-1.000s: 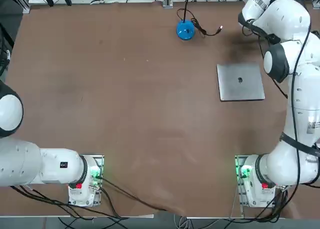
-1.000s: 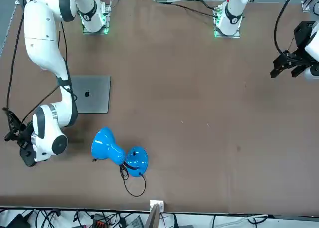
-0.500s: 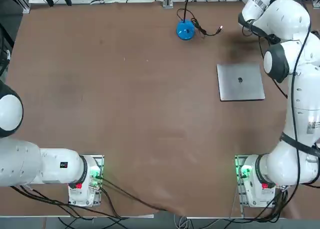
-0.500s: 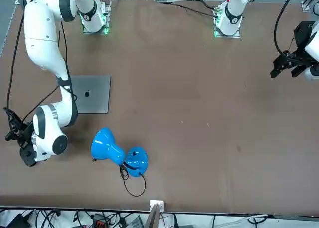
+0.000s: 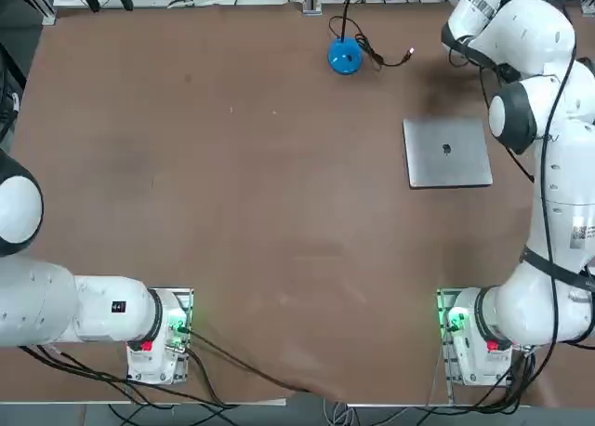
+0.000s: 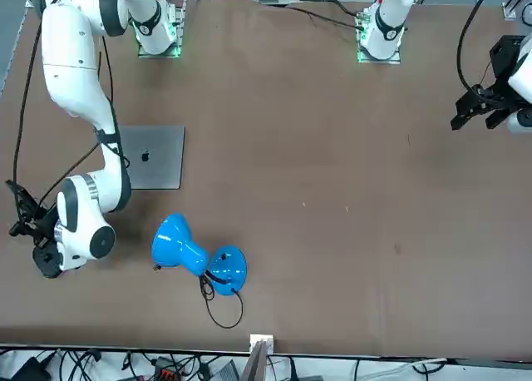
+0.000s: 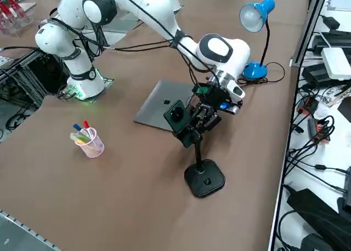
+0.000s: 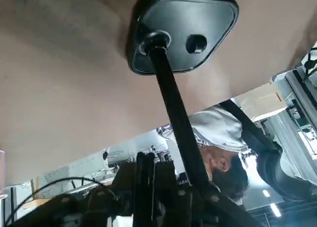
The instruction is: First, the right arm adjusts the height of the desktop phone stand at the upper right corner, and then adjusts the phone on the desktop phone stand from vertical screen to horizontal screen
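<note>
The right gripper [image 7: 204,121] is clamped on the stand [image 7: 198,147] just under its head, at the surface's one-o'clock corner. That grip suits sliding the pole to reset height.

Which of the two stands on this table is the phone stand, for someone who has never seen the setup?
Start at the silver laptop. Beside it, by the table edge, is the desktop phone stand, with the right gripper shut at its head. It is all black with a thin straight pole; the blue lamp has a curved neck.

One camera looks straight down on the tabletop [image 5: 279,212], another faces it from across. Both share the laptop [image 5: 447,153], also seen by the raised side camera. The wrist camera sits close above the stand's base.
</note>
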